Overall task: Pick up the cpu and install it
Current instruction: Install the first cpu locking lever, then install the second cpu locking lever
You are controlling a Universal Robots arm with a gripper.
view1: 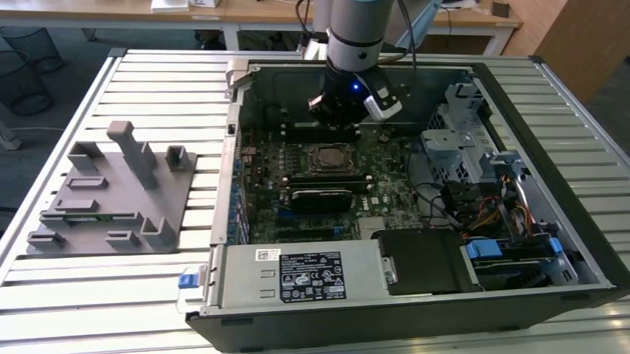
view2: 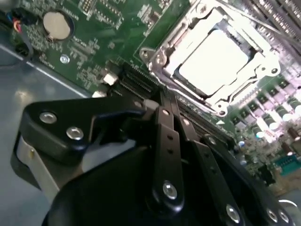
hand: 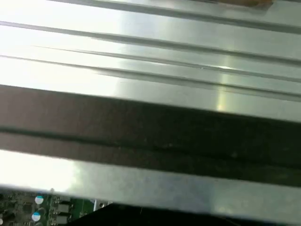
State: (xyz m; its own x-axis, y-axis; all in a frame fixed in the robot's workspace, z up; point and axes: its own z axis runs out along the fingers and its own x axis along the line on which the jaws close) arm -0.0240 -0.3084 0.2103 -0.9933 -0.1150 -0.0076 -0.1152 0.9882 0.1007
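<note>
I'm seeing the cpu [view2: 214, 59] glowing pale silver inside its silvery socket frame [view2: 160, 59], the motherboard [view1: 389, 177] showing green, the gripper [view2: 164, 141] showing black, the fixture [view1: 113, 192] looking grey.

You get even daylight in the exterior view. In the second wrist view the cpu [view2: 214, 59] glares white; the gripper [view2: 162, 122] linkage is dark and sharp. First wrist view: streaky glare.

Cpu [view2: 214, 59] topped with pale, smooth, bright metal. Hand [view2: 164, 113] links: matt black, screws shiny. Desk [view1: 158, 81] of ribbed, brushed metal. Fixture [view1: 113, 192] of matt grey plastic.
</note>
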